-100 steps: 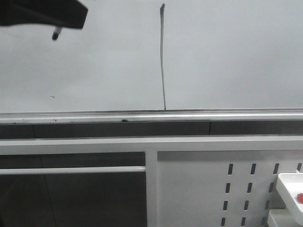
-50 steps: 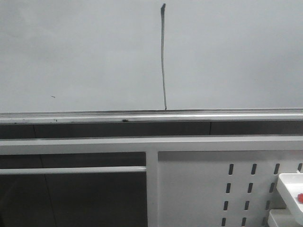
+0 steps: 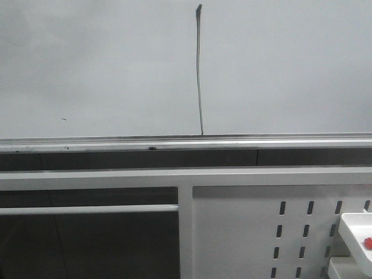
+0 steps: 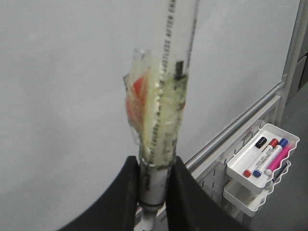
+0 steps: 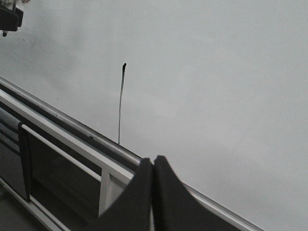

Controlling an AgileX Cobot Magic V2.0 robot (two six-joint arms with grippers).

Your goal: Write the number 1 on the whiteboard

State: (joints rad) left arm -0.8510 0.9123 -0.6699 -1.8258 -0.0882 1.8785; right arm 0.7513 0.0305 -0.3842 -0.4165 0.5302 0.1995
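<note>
The whiteboard [image 3: 104, 70] fills the upper front view, with a silver rail [image 3: 279, 142] along its lower edge. The number 1 [image 3: 200, 70] is a thin dark vertical stroke, thicker at its upper end, running down to the rail. The right wrist view also shows the number 1 [image 5: 121, 103]. My left gripper [image 4: 155, 161] is shut on a white marker [image 4: 166, 86] wrapped in yellowed tape, held off the whiteboard [image 4: 62, 96]; its tip shows at the right wrist view's upper left edge. My right gripper [image 5: 153, 161] is shut with nothing in it, in front of the rail. Neither gripper appears in the front view.
Below the rail a white frame carries a perforated white panel [image 3: 244, 232]. A white tray [image 4: 262, 154] hangs on it holding three markers, with a second tray [image 4: 245, 195] under it. A tiny dark speck [image 3: 64, 119] marks the board at left.
A second ago my left gripper and the marker tip showed at the front view's upper left; they have moved out of that view. The stroke is unchanged.
</note>
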